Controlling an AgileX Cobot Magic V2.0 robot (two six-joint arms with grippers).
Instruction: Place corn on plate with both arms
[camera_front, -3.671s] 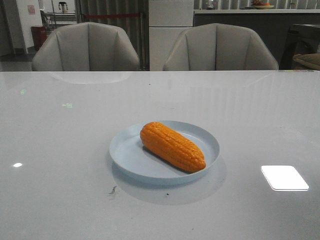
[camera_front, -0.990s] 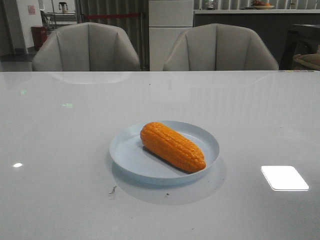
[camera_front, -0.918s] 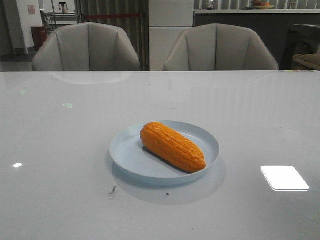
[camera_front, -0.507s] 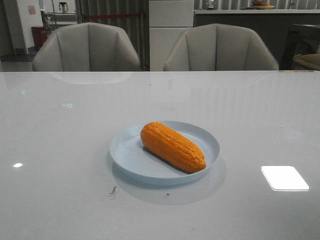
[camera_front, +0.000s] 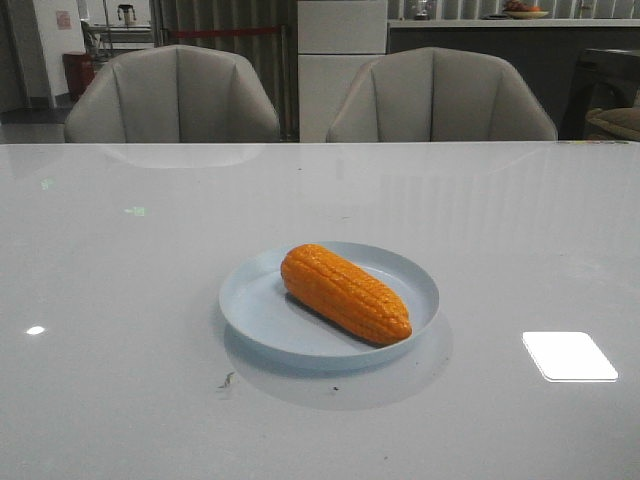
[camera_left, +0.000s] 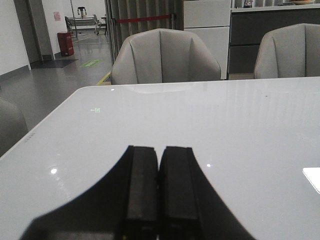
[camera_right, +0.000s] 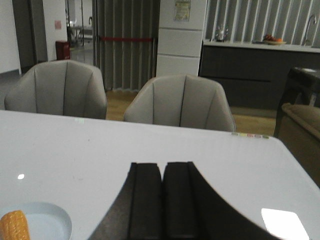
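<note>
The orange-yellow corn (camera_front: 345, 293) lies on its side in the pale-blue plate (camera_front: 260, 310) near the middle of the white table, tapered end toward the front right. Neither gripper shows in the front view. My left gripper (camera_left: 159, 150) is shut and empty above bare table; the corn and plate are out of its view. My right gripper (camera_right: 162, 166) is shut and empty, well to the right of the plate; its view catches the plate's edge (camera_right: 52, 222) and one end of the corn (camera_right: 14, 225).
Two grey chairs (camera_front: 175, 95) (camera_front: 440, 95) stand behind the table's far edge. A bright light reflection (camera_front: 569, 355) lies on the glossy table at the right. A small dark mark (camera_front: 226, 380) sits in front of the plate.
</note>
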